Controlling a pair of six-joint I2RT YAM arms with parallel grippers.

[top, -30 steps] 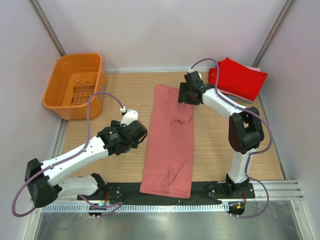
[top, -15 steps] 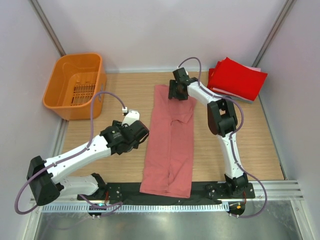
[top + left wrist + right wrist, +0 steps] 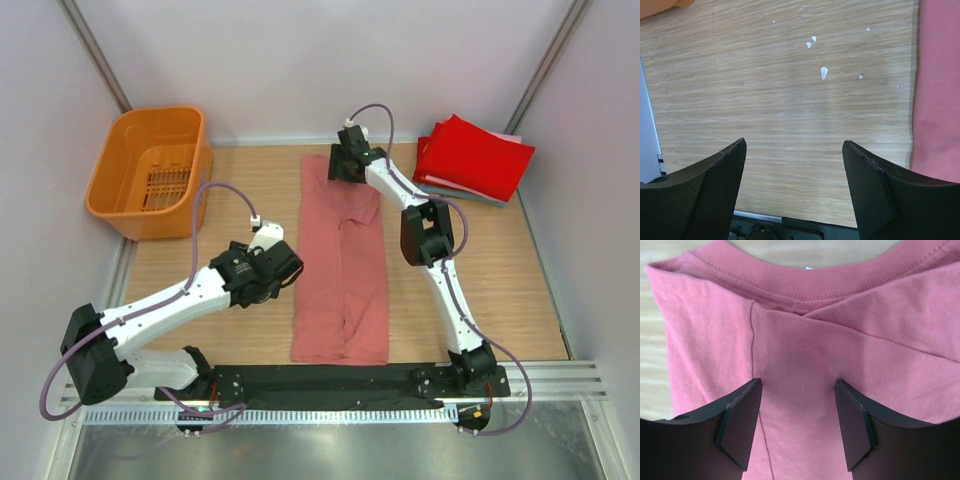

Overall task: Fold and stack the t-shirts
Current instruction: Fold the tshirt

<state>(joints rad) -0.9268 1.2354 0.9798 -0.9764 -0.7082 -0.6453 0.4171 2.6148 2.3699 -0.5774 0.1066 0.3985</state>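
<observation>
The salmon-pink t-shirt (image 3: 340, 270) lies in the middle of the table, folded lengthwise into a long strip with its collar at the far end. My right gripper (image 3: 345, 167) is at that collar end. In the right wrist view it (image 3: 797, 390) is open, with both fingertips down on the pink cloth (image 3: 800, 330) just below the collar. My left gripper (image 3: 282, 275) hovers beside the strip's left edge. It (image 3: 795, 150) is open and empty over bare wood, and the pink edge (image 3: 940, 100) shows at the right. The red t-shirt (image 3: 472, 155) tops a folded stack at the back right, with thin pale layers (image 3: 462, 192) under it.
An orange slotted basket (image 3: 150, 170) stands at the back left. A black base rail (image 3: 340, 385) runs along the near edge. Small white flecks (image 3: 823, 72) lie on the wood left of the shirt. Walls close in the table on three sides.
My right gripper moved left and back along the top of the shirt to its collar. The pink strip shifted away from the near edge. My left gripper barely moved.
</observation>
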